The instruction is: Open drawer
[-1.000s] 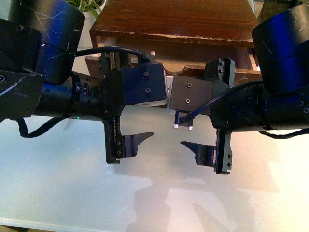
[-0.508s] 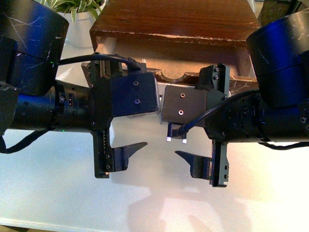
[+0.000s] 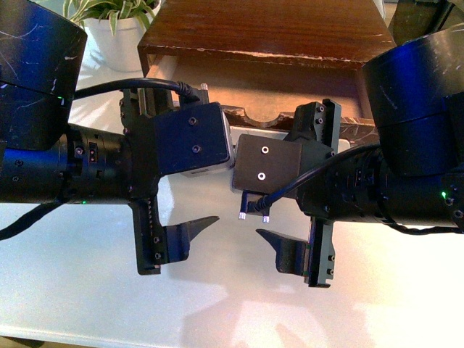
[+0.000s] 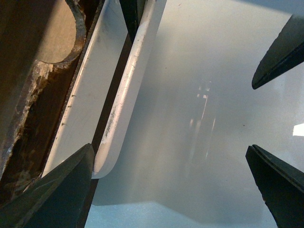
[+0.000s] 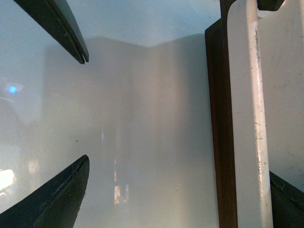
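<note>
The drawer (image 3: 254,116) juts a little out of the dark brown cabinet (image 3: 268,29), its half-round notch showing between my two wrists. Both arms hang in front of it, facing each other. My left gripper (image 3: 217,163) is open. In the left wrist view the white bar handle (image 4: 128,90) ends just inside one finger (image 4: 61,190), beside the scratched drawer front (image 4: 28,118). My right gripper (image 3: 264,177) is open too. In the right wrist view the handle (image 5: 247,118) runs just inside one finger (image 5: 289,194). One finger of each gripper presses on the bar from behind, pulling the drawer out.
A glossy white tabletop (image 3: 72,290) spreads below both arms. A potted plant (image 3: 116,29) in a white pot stands at the back left, beside the cabinet. Black cables loop off both wrists.
In the front view both grippers have shifted lower and to the left. The drawer's notched top edge now shows between the wrists. Both stay open.
</note>
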